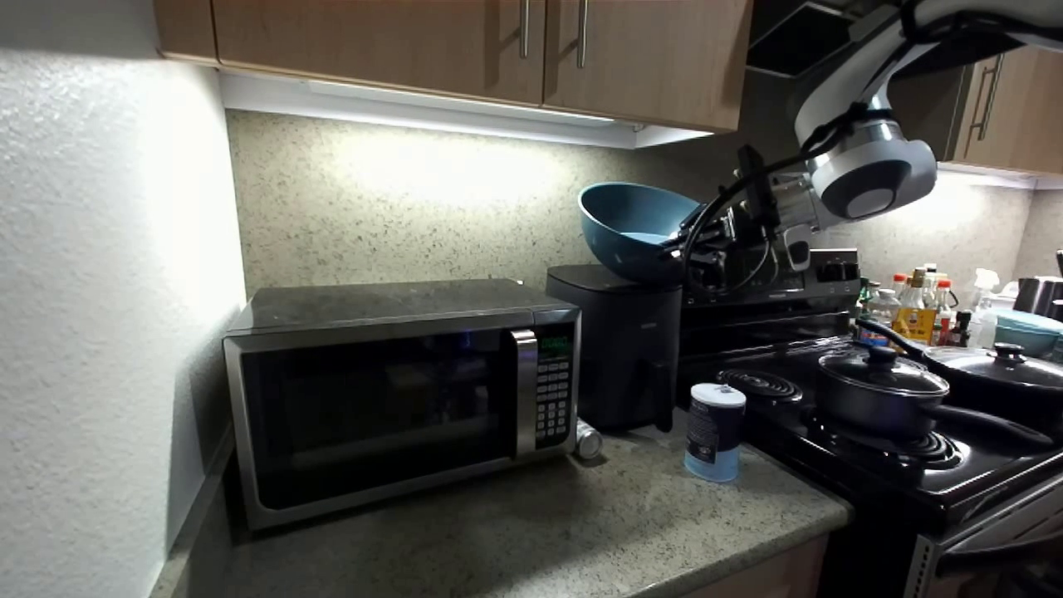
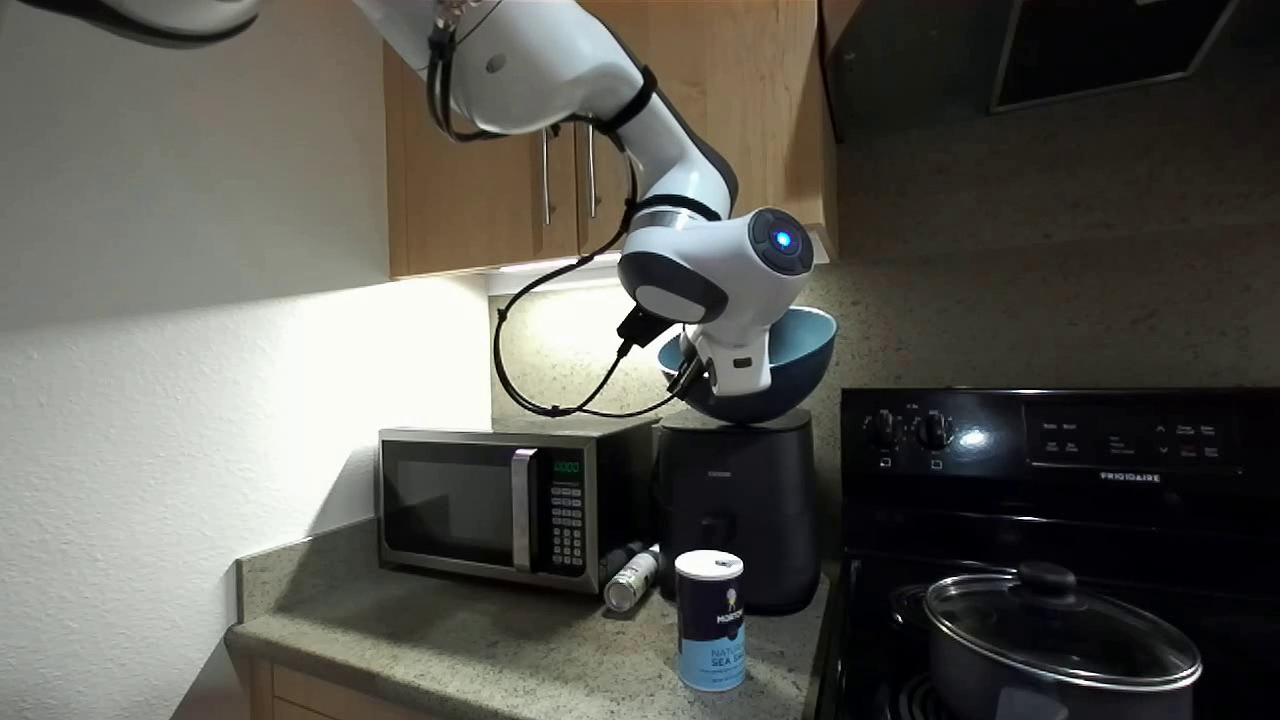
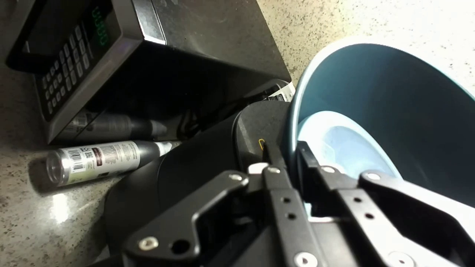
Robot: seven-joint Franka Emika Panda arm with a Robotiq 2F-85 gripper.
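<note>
Wrist view: your gripper (image 3: pixel 291 152) straddles the rim of the bowl (image 3: pixel 371 79), jaws near together; whether they pinch it, you cannot tell. A bottle (image 3: pixel 105 161) lies to their left. In an exterior view, beside your gripper, the bowl tilts on the fryer (image 1: pixel 623 349); a salt canister (image 1: pixel 714 436) stands below. In an exterior view, a pot (image 2: pixel 1060 640) sits lower right of your gripper.

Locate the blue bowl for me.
In both exterior views the blue bowl is tilted over the black air fryer, above and right of the microwave. In the wrist view it lies at right, its rim between the fingers of the gripper.
</note>
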